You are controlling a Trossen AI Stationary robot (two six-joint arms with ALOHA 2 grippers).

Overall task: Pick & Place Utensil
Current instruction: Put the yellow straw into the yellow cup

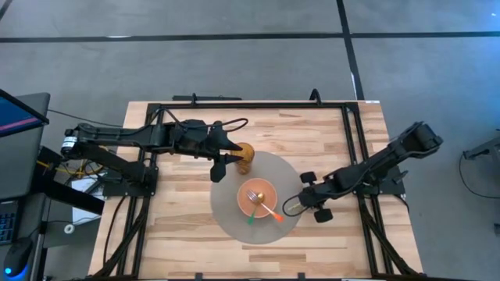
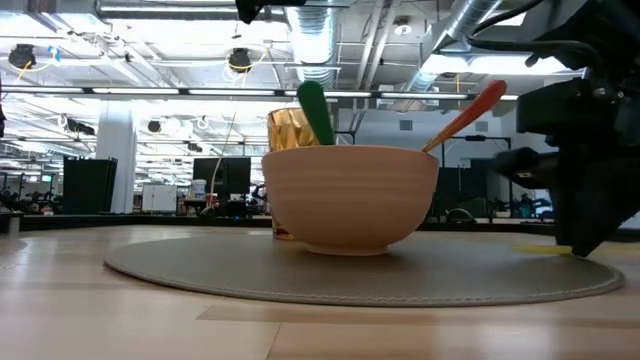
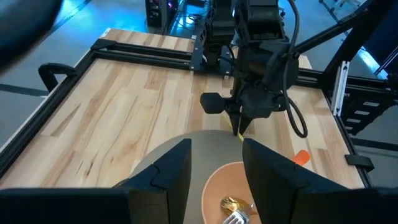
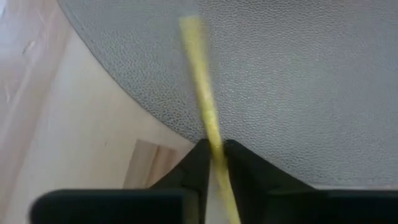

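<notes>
A tan bowl (image 1: pixel 258 199) stands on a round grey mat (image 1: pixel 234 222). It holds a green-handled utensil (image 2: pixel 315 110), an orange-handled one (image 2: pixel 470 112) and a metal fork head (image 3: pixel 235 216). An amber cup (image 1: pixel 245 156) stands behind the bowl on the mat. My right gripper (image 4: pixel 218 163) is low over the mat's right edge, shut on a thin yellow utensil (image 4: pixel 200 74). My left gripper (image 3: pixel 217 177) hovers open above the mat's left part, beside the cup. My right gripper pinches the yellow utensil's handle (image 4: pixel 216 148) between its two fingertips, coming from above and pointing down. The fingers lie across the handle. The handle runs out from them over the mat, and a yellow stretch (image 2: pixel 540 249) shows low at the mat's right edge.
A black metal frame (image 1: pixel 250 105) runs around the wooden table top (image 1: pixel 180 234). Bare wood lies near and to the left of the mat. A monitor and cables (image 1: pixel 23 156) sit off the table's left side.
</notes>
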